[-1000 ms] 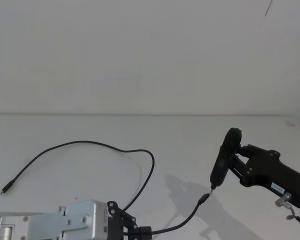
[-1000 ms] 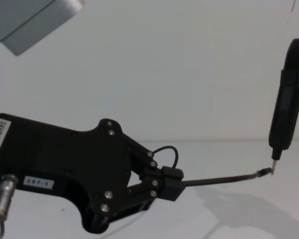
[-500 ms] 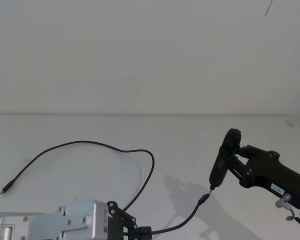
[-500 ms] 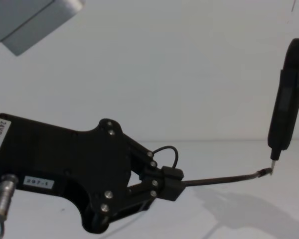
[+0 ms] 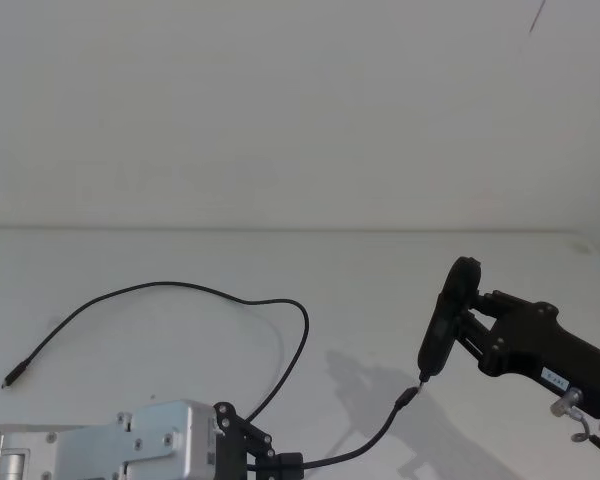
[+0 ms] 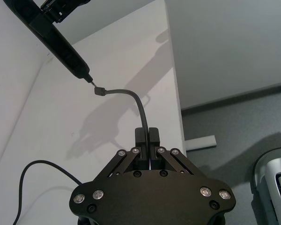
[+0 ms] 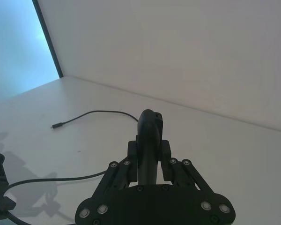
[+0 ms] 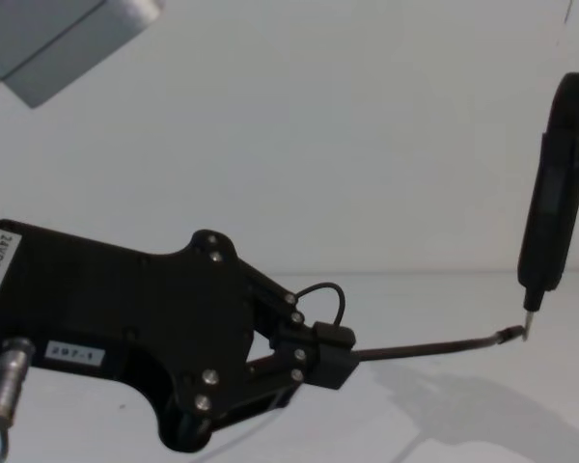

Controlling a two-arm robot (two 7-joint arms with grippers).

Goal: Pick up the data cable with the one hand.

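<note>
So here's where I'm at with the cable pickup. My left hand (image 8: pixel 333 355) is low at the near edge of the bench (image 5: pixel 180 260) and it's clamped shut on the data cable (image 5: pixel 195 290), fingers pinched tight around the cord a little way back from one plug. You can see that best from the left wrist view, where the two pads meet on the cord and a short bit of it arcs up and away to the plug tip (image 6: pixel 99 91).

From the side, that gripped stretch sticks out clear of the bench surface, so I'd call the grab itself done. The rest of the cable isn't up, though. From the head cam it runs back from the hand, loops away across the bench and trails off to the far-left end, where the other small plug (image 5: pixel 10 381) is lying flat.

My right hand (image 7: pixel 149 159) is up on the right side, closed on a slim dark tool (image 5: pixel 448 320) with a thin pointed tip. That tip is sitting right at the cable's raised plug, touching or just about; I can't tell which.

My take: the pickup is mostly there, one end gripped and lifted, most of the length on the bench. What's left is raising the left hand enough to bring the loop off the surface, if that's the goal.
</note>
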